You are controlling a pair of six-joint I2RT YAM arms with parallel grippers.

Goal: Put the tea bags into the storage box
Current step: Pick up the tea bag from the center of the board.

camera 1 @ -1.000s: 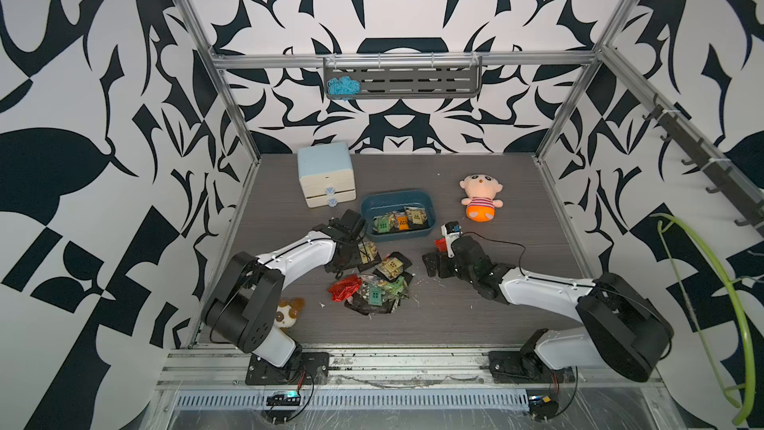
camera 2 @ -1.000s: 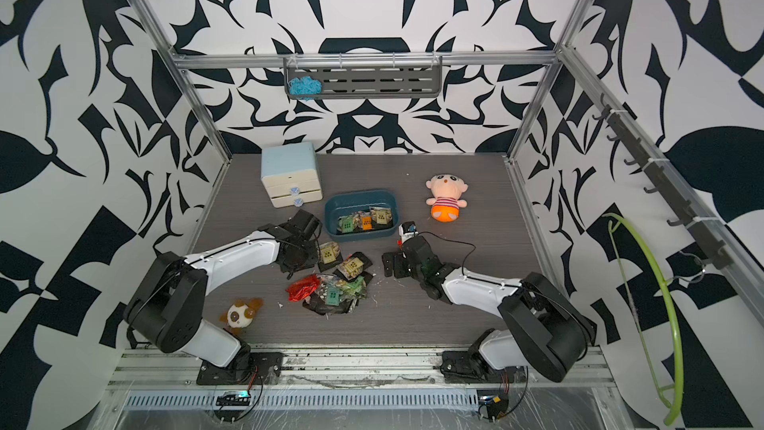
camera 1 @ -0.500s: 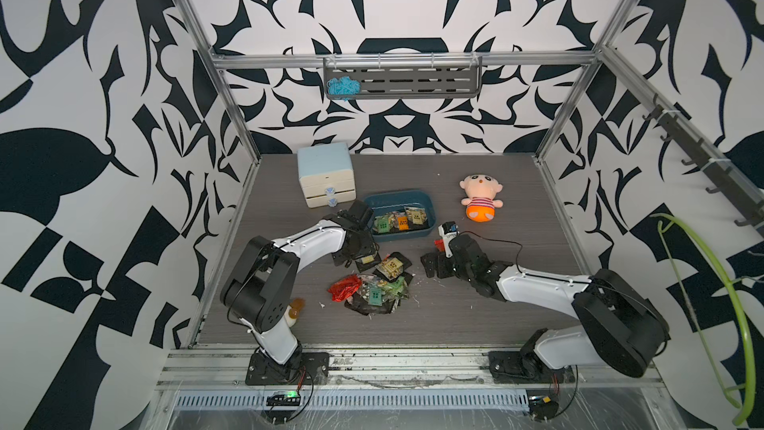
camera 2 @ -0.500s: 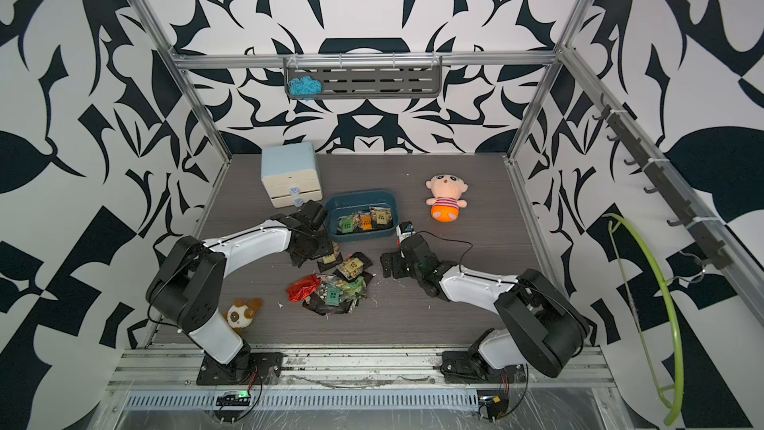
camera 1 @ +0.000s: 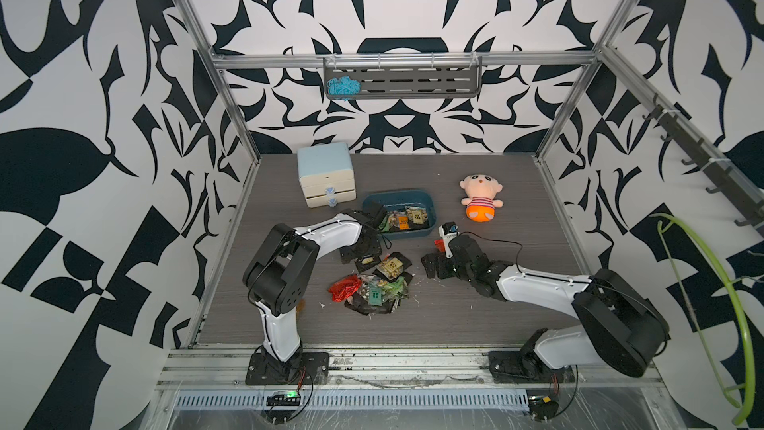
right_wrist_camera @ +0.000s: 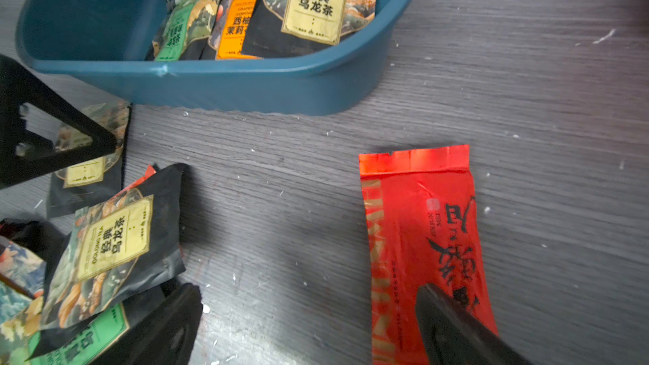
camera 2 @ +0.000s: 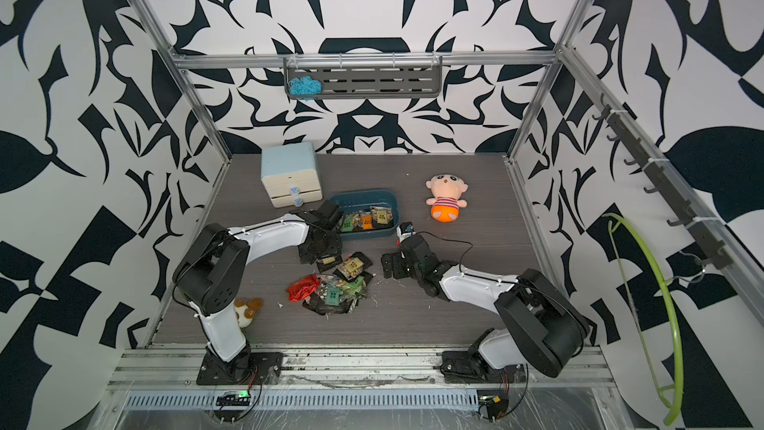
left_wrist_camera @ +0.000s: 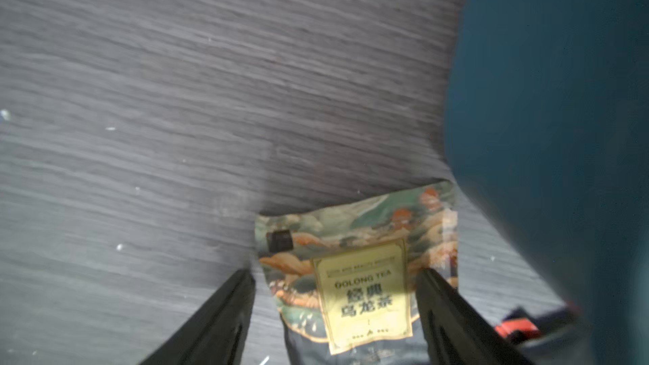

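Jaws of the left end effector (left_wrist_camera: 336, 274) apart, straddling a beige-labelled oolong tea bag (left_wrist_camera: 365, 286) flat on the grey worktop (left_wrist_camera: 175, 100). Not clamped; one finger (left_wrist_camera: 446, 314) over the bag's edge, contact impossible to judge. Just beside this end effector, on the side toward the right arm: the outer wall of the teal storage box (left_wrist_camera: 562, 100).

Jaws of the right end effector (right_wrist_camera: 307, 289) spread wide, gripping nothing. Under one finger (right_wrist_camera: 456, 328): a shiny red tea bag (right_wrist_camera: 421, 226), flat on the worktop, apart from the rest. Beside the opposite finger (right_wrist_camera: 168, 324): the edge of the loose heap of tea bags (camera 1: 374, 291), with another oolong bag (right_wrist_camera: 112, 240) on top and a green-labelled tea bag (right_wrist_camera: 84, 340) beneath. Ahead of the fingertips, near but apart: the storage box, holding three tea bags leaning side by side, green label (right_wrist_camera: 175, 29), orange label (right_wrist_camera: 235, 26), beige label (right_wrist_camera: 316, 1).

In both top views, nearer the arm bases than either end effector and roughly between them: the heap, with a crumpled red sachet (camera 2: 303, 286) at the side nearer the left arm. Beyond the left end effector, just beside the box: a pale blue-and-cream drawer cabinet (camera 1: 325, 171). Beyond the right end effector, well apart: a plush doll (camera 1: 481, 200) on its back.
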